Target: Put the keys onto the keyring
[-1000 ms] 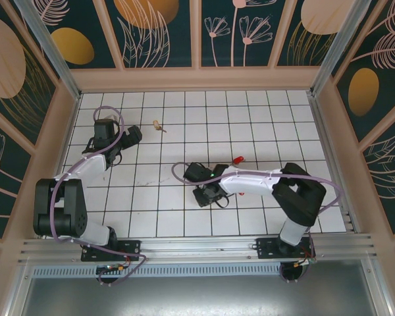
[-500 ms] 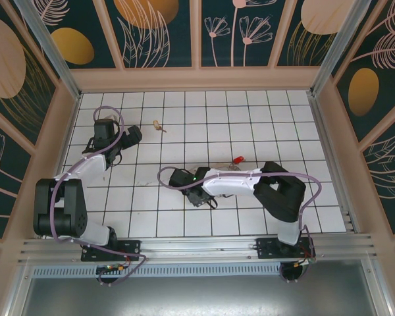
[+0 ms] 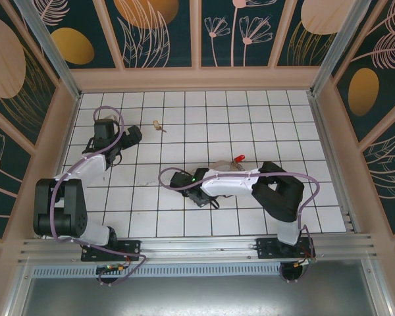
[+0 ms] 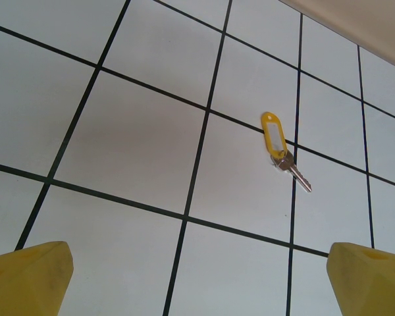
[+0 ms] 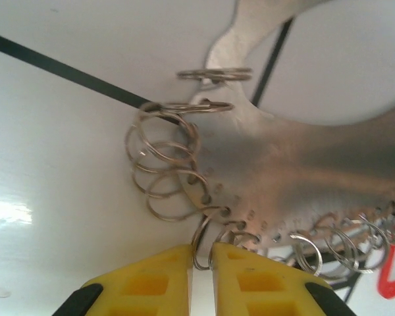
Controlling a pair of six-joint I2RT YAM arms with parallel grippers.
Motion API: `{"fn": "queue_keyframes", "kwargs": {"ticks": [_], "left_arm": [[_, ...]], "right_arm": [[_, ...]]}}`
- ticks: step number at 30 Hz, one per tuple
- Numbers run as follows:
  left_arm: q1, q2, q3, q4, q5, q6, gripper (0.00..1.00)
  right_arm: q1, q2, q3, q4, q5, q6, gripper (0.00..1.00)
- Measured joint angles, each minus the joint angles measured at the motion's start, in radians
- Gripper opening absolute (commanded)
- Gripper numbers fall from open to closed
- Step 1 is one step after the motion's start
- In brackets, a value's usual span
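Twin white-and-black arms, lilac cabling, yellow-fingered end effectors.
The left arm [image 3: 85, 168] and right arm [image 3: 232, 183] share one build: glossy white shells over the long links, chunky matte-black housings at the joints, and flat black base plates [image 3: 112, 249] underneath. A lilac cable [image 3: 108, 110] runs along each arm in loose loops. The left end effector [image 4: 199, 280] has bright yellow plastic fingers [image 4: 29, 276] with blunt, wedge-shaped tips. The right end effector [image 5: 201, 276] shows the same yellow fingers from close up, moulded with square recessed pockets and edged in black at their outer lower corners.
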Motion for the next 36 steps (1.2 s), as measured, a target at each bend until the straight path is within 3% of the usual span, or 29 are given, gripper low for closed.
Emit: {"fn": "queue_keyframes", "kwargs": {"ticks": [16, 26, 36], "left_arm": [[0.000, 0.015, 0.000, 0.000, 0.000, 0.000, 0.99], [0.000, 0.031, 0.006, -0.008, 0.000, 0.000, 0.98], [0.000, 0.054, 0.021, -0.029, 0.003, 0.000, 0.97]], "right_arm": [[0.005, 0.000, 0.005, -0.053, 0.081, 0.031, 0.20], [0.010, -0.031, 0.038, -0.020, -0.034, -0.007, 0.19], [0.005, -0.003, 0.031, -0.018, -0.047, -0.029, 0.20]]}}
